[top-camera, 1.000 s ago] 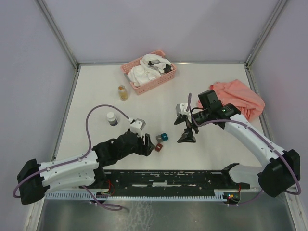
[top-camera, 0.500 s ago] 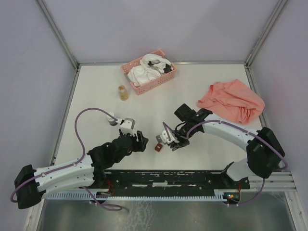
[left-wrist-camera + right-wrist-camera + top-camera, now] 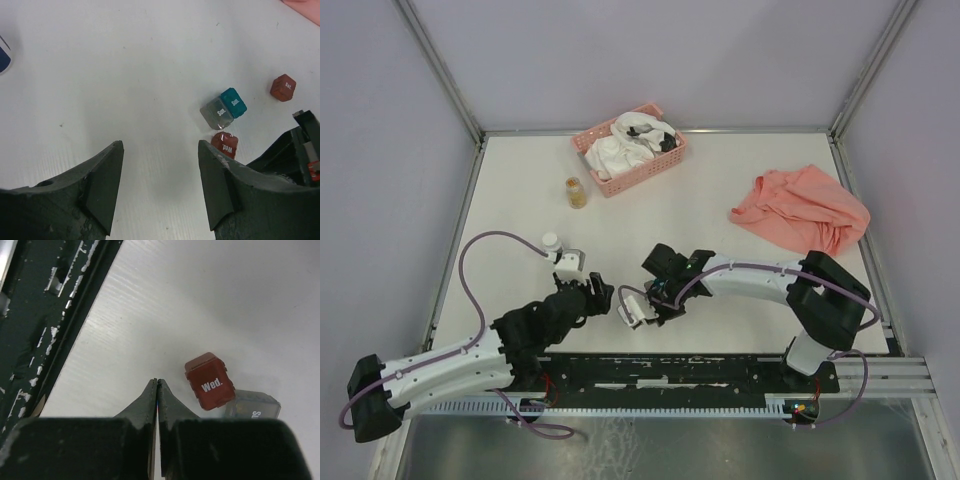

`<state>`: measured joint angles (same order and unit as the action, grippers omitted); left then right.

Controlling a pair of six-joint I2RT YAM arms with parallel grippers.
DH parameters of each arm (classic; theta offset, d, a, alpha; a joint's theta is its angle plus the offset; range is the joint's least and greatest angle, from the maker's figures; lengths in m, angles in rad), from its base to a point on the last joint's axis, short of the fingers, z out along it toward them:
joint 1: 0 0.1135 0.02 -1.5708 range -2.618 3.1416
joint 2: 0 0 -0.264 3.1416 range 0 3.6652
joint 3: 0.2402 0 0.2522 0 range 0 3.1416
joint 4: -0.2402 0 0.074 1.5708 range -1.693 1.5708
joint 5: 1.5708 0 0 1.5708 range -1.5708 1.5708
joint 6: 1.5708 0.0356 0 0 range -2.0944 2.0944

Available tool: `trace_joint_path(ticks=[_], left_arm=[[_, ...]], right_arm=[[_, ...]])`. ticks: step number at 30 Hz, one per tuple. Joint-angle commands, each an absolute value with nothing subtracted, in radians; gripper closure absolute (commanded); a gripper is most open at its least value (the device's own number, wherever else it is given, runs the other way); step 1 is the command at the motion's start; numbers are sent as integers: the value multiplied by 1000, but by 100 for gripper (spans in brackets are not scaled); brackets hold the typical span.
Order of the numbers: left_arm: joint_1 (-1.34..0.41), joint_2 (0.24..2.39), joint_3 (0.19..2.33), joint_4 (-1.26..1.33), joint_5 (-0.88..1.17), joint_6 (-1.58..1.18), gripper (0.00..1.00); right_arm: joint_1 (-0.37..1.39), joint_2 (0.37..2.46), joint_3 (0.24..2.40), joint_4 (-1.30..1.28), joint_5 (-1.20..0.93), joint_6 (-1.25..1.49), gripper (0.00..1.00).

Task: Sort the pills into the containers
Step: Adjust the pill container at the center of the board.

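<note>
The pills show as a golden mass in a small clear white-capped jar [image 3: 577, 192] at the back left, far from both arms. Four containers lie close together: a dark red cube marked "Wed." [image 3: 210, 381], a grey cube [image 3: 217, 113] touching a teal cube [image 3: 233, 102], and another dark red cube [image 3: 283, 87] further off. My right gripper [image 3: 157, 382] is shut on nothing, its tips low over the table just left of the "Wed." cube. My left gripper [image 3: 160, 165] stands open over bare table, the cubes off to its right. In the top view the right arm hides the cubes.
A pink slatted basket [image 3: 655, 168] with white cloth sits at the back. A salmon cloth [image 3: 800, 208] lies at the right. A second white-capped jar [image 3: 552, 243] stands by the left arm's cable. The black base rail [image 3: 50, 295] runs close in front of the right gripper.
My right gripper swung left and toward the near edge, came down beside the cubes and went from open to shut. The left gripper drew back a little to the left, still open.
</note>
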<state>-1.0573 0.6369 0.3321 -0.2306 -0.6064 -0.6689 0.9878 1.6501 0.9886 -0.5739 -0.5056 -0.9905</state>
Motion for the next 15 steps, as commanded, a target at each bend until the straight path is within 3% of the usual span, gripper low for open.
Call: trace_joint_path(ticks=[1, 15], left_arm=[[-1058, 586, 330, -256, -674, -722, 32], [-1057, 524, 318, -298, -686, -750, 32]], right_arm=[[1007, 1683, 1013, -480, -394, -899, 94], [1040, 1727, 1016, -303, -314, -647, 94]])
